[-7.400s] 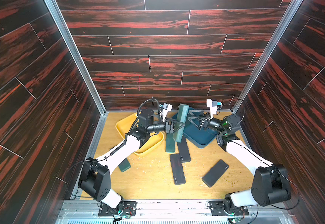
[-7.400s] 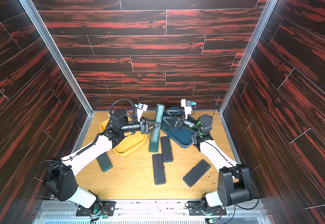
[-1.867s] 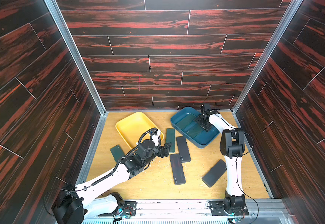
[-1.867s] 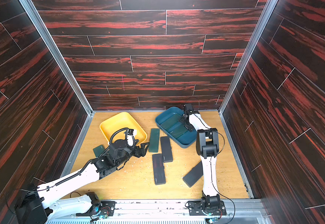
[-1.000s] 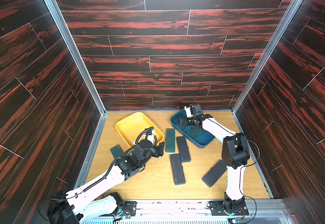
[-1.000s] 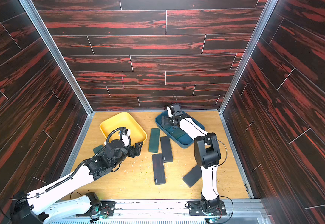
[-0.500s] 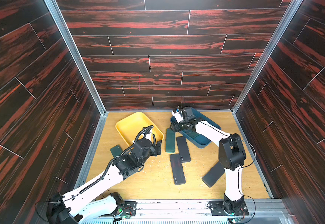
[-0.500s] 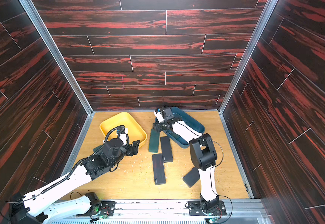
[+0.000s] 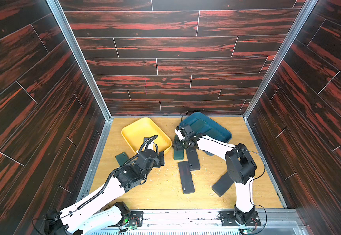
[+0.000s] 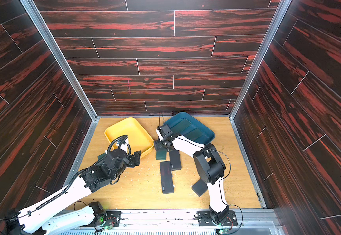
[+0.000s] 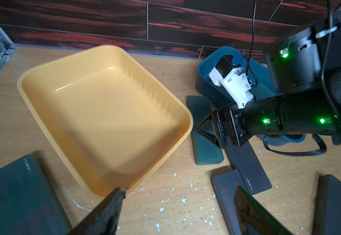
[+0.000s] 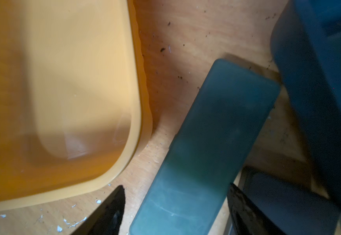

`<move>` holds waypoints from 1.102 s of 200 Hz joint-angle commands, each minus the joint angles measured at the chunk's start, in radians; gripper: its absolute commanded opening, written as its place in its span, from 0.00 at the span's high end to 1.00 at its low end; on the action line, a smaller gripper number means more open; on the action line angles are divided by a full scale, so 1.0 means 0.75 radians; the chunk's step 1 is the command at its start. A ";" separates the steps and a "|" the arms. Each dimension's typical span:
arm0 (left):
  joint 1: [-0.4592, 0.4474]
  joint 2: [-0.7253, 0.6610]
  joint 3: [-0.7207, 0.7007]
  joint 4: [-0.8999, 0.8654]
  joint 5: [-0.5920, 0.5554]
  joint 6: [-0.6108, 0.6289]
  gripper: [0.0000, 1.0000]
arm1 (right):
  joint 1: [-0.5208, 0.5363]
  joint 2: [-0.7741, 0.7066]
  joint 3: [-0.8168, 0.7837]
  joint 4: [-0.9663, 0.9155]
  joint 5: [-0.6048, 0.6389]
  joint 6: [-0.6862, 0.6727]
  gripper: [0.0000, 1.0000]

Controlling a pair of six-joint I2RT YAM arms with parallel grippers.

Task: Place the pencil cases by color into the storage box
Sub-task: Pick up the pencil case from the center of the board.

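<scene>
Pencil cases: one dark green case (image 9: pixel 178 155) lies flat on the desk (image 9: pixel 161 191) near its centre. The yellow tray (image 9: pixel 123 133) is at 10 o'clock from it and the blue tray (image 9: pixel 227 134) at 1 o'clock. That tray already holds green cases (image 9: pixel 198 125).

Right hand (image 9: pixel 178 146): positioned over the 12 o'clock end of this case. The wrist view shows the jaws spread, one finger along each long edge, with bare desk visible between one finger and the case. It is not yet clamped.

Left hand (image 9: pixel 161 158): spread and empty, at the yellow tray's 5 o'clock corner.

Remaining items: a second green case (image 9: pixel 121 159) at 9 o'clock and three black cases (image 9: pixel 186 180) from the centre toward 4 o'clock.

Handling, estimated: the case appears light, slim and stiff-shelled, with a smooth matte skin that may slip. Grip it across the short width, close to mid-length, to limit tilt. A black case (image 9: pixel 193 160) lies just beside its 3 o'clock edge, which leaves little finger clearance there.
</scene>
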 commanded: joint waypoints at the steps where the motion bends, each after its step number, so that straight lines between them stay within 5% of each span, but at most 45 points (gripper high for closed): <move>1: 0.000 -0.043 -0.025 -0.034 -0.015 -0.037 0.14 | 0.028 -0.046 0.014 -0.081 0.138 0.126 0.20; 94: 0.000 -0.114 -0.066 -0.038 -0.029 -0.053 0.14 | 0.065 0.039 0.041 -0.098 0.239 0.372 0.20; 220: 0.000 -0.119 -0.083 -0.031 -0.021 -0.077 0.14 | 0.073 0.169 0.127 -0.143 0.275 0.444 0.20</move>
